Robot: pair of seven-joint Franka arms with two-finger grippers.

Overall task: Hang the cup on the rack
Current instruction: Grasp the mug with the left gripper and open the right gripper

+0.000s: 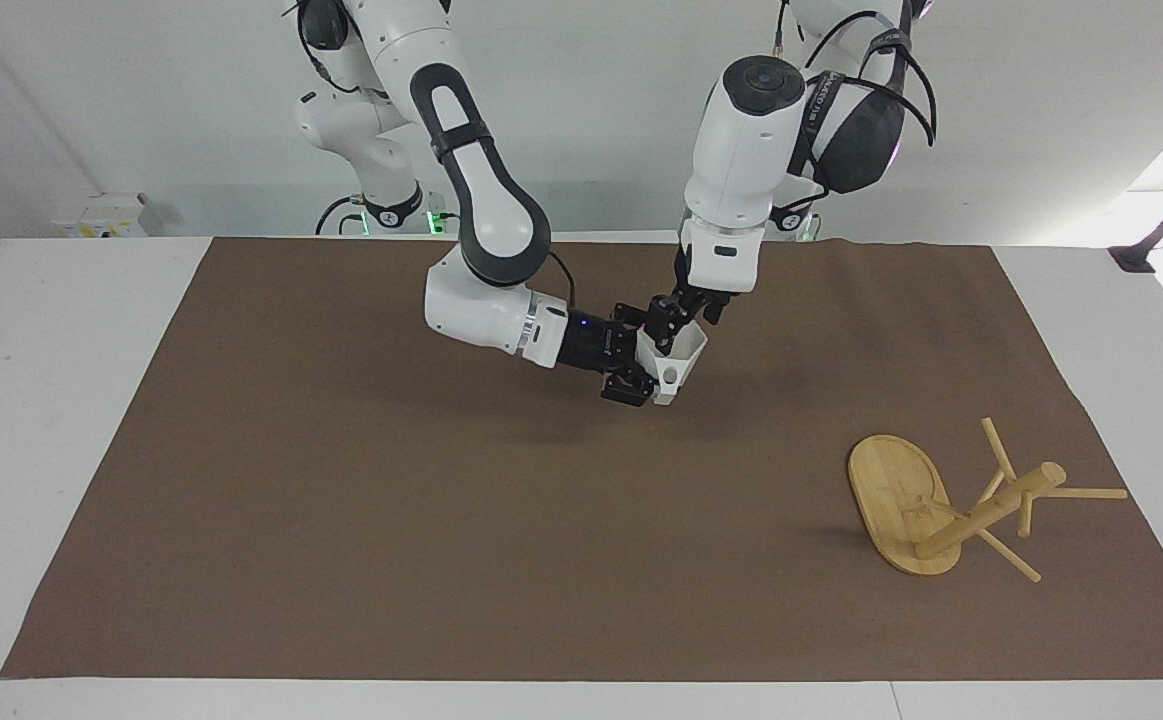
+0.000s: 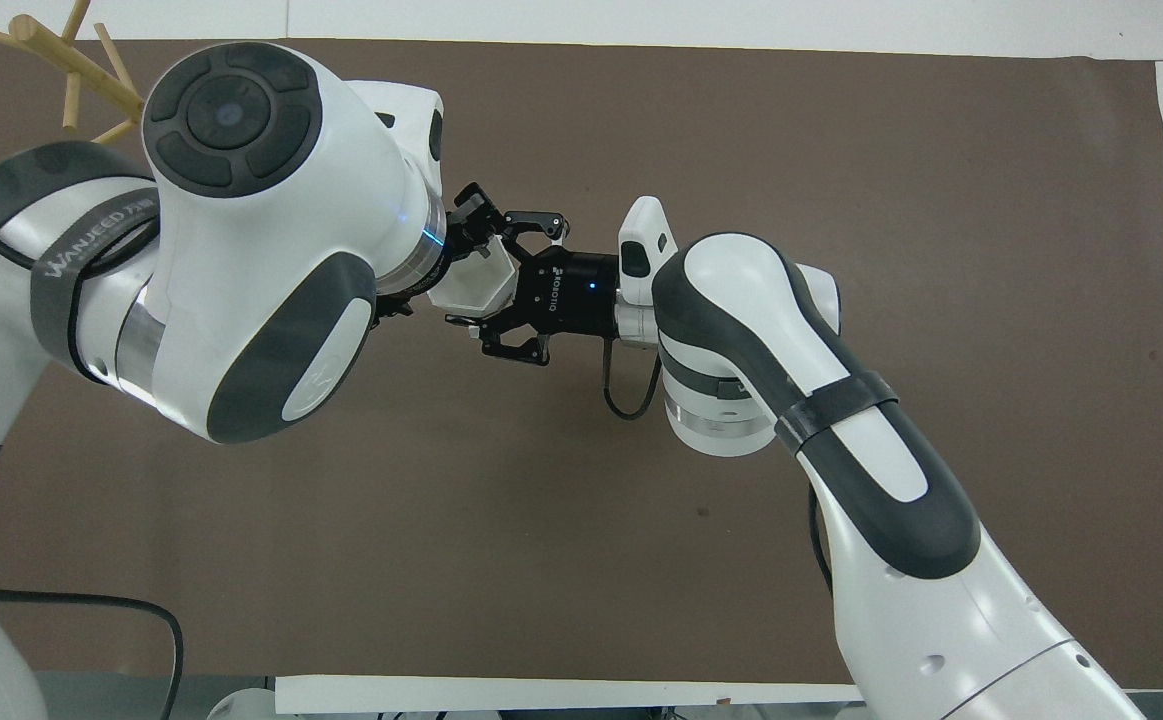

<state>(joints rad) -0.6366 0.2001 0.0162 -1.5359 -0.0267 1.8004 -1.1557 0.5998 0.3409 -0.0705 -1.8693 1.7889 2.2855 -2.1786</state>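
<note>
The small white faceted cup (image 1: 679,358) hangs above the middle of the brown mat, mouth up, with its boxy handle low on the side away from the robots. My right gripper (image 1: 647,358) is shut on it from the side; it also shows in the overhead view (image 2: 497,286) with the cup (image 2: 476,287). My left gripper (image 1: 679,318) comes down onto the cup's rim from above and shows in the overhead view (image 2: 471,215). The bamboo rack (image 1: 951,500) stands on its oval base toward the left arm's end, farther from the robots than the cup.
The brown mat (image 1: 441,520) covers most of the white table. In the overhead view the left arm hides the rack's base, but its upper post and pegs show. Both arms meet over the middle of the mat.
</note>
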